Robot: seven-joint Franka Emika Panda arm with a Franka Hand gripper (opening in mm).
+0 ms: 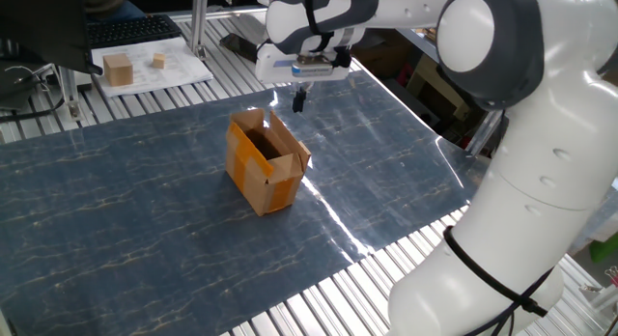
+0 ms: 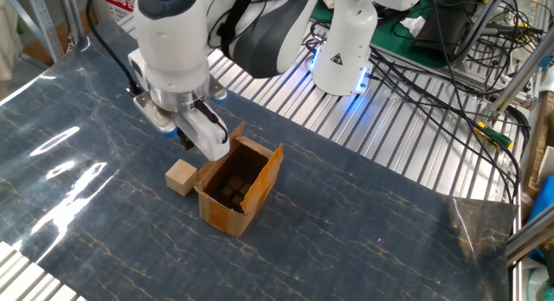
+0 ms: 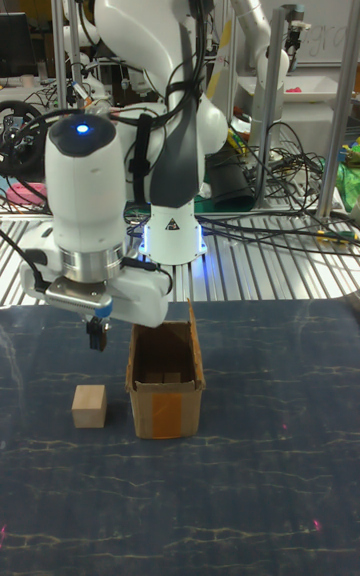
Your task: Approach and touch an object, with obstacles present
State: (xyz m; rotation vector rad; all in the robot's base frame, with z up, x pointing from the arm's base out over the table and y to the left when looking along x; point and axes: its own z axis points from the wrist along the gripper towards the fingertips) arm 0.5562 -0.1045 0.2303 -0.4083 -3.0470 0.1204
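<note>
A blue marbled mat (image 1: 116, 210) covers the table beneath the gripper (image 3: 97, 338). Just beside and below the gripper sits the open cardboard box (image 3: 165, 382), not touched. A wooden cube (image 3: 89, 406) lies directly under it. The fingers (image 1: 298, 101) look pressed together, holding nothing.

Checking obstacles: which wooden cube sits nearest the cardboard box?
The wooden cube on the blue mat, right beside the cardboard box; the other cubes lie inside the box or far off on white paper.

One cardboard box (image 1: 266, 160) stands on the worktop (image 1: 116, 239). One wooden cube (image 2: 181, 176) lies beside it. Two more wooden blocks, a larger block (image 1: 118, 70) and a smaller block (image 1: 158, 60), rest on paper.
</note>
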